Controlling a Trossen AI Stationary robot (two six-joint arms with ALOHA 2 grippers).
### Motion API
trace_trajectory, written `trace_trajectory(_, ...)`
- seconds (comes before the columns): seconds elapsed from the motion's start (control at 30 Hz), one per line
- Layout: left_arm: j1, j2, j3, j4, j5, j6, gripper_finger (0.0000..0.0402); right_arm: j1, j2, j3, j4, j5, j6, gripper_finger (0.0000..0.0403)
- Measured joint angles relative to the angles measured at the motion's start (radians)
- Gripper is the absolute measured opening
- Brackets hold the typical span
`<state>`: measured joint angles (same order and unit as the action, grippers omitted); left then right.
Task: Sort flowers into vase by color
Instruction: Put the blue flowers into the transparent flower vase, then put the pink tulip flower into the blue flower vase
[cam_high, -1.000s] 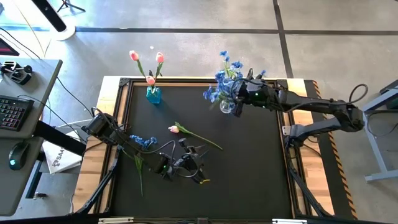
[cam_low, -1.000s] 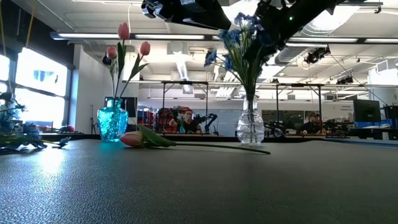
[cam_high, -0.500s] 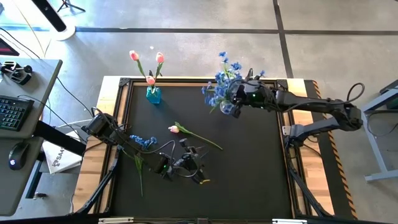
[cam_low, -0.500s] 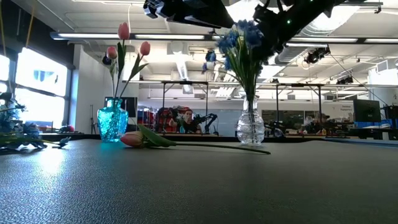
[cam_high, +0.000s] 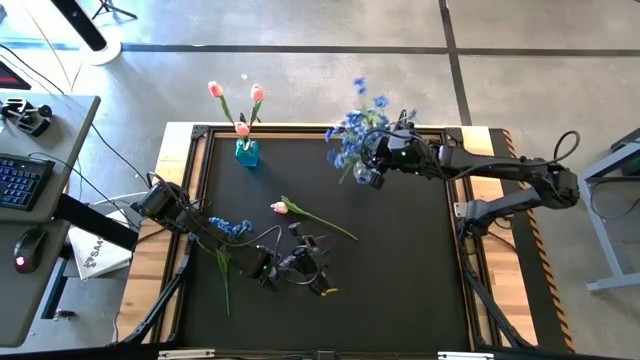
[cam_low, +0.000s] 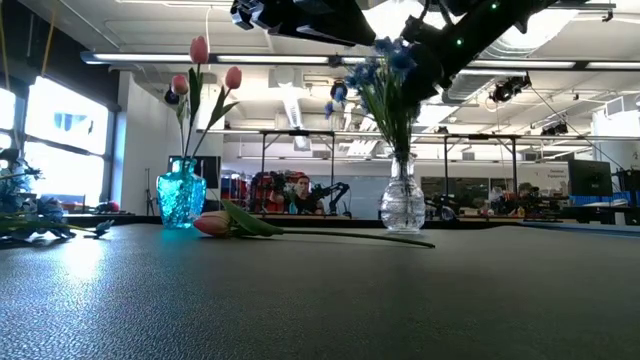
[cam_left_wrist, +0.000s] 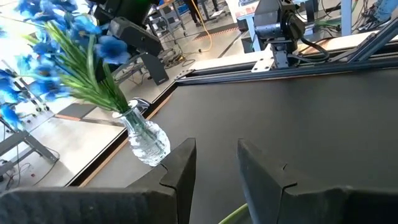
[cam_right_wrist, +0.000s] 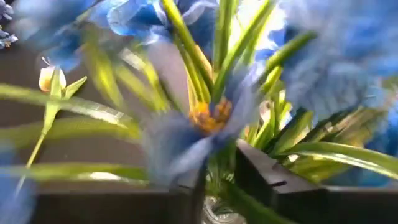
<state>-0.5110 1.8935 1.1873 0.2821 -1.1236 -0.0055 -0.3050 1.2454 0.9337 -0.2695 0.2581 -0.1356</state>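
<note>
Right gripper (cam_high: 378, 165) is hovering over the clear vase (cam_low: 402, 204) at the counter's (cam_high: 400, 260) far edge, in among the blue flowers (cam_high: 352, 132) standing in it — whether its fingers are parted or closed on a stem I cannot tell. Three tulips (cam_high: 242, 105) are standing in the teal vase (cam_high: 246, 152). One tulip (cam_high: 281, 208) is lying mid-counter; a blue bunch (cam_high: 230, 228) is lying nearer the left edge. Left gripper (cam_high: 300, 262) is held still high above mid-counter, fingers (cam_left_wrist: 184, 168) apart — holding nothing.
</note>
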Motion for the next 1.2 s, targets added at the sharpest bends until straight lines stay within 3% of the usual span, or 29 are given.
trace_trajectory(0.23,0.0,0.0,0.0,-0.001,0.0,0.0,0.0106,0.0,-0.069,0.0,-0.003,0.0,-0.026,0.0197)
trace_trajectory(0.4,0.0,0.0,0.0,-0.001,0.0,0.0,0.0106,0.0,-0.153,0.0,-0.004,0.0,-0.021,0.0241)
trace_trajectory(0.9,-0.001,0.0,0.0,-0.001,0.0,-0.001,0.0106,0.091,-0.292,0.0,-0.071,0.005,-0.017,0.0219)
trace_trajectory(1.2,-0.001,0.0,0.0,-0.006,-0.043,-0.036,0.0106,0.303,-0.384,0.0,-0.325,0.17,0.177,0.0189)
